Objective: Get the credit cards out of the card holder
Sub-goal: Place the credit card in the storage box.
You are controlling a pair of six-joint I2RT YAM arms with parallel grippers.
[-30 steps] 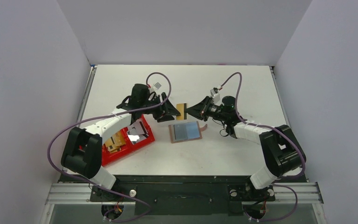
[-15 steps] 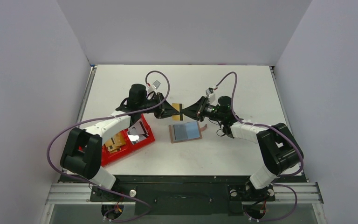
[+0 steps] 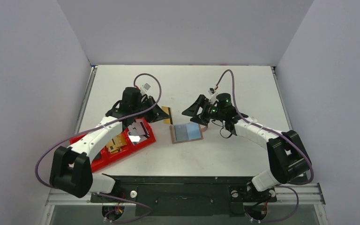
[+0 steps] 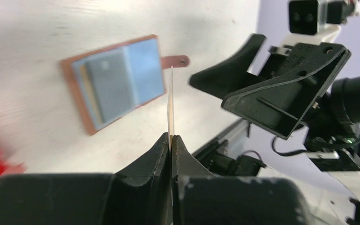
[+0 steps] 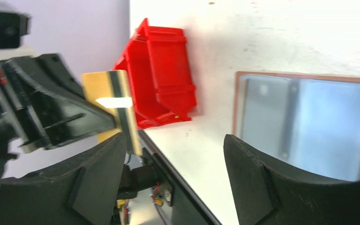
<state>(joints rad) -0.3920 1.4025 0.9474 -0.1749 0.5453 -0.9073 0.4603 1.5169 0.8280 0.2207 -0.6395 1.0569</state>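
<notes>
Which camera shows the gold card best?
The right wrist view: the gold card faces that camera, so its dark stripe shows. The left wrist view sees only its thin edge, pinched in the left gripper. The top view shows it small and tilted.

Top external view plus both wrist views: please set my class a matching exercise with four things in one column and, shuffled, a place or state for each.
Things
1. gold card
2. card holder
3. red tray
4. right jaws

Places or states
A. standing apart, nothing between them
B. lying open and flat on the table
C. pinched between the shut left jaws, off the table
D. on the table's left side, by the left arm

Pairs: 1-C, 2-B, 3-D, 4-A
</notes>
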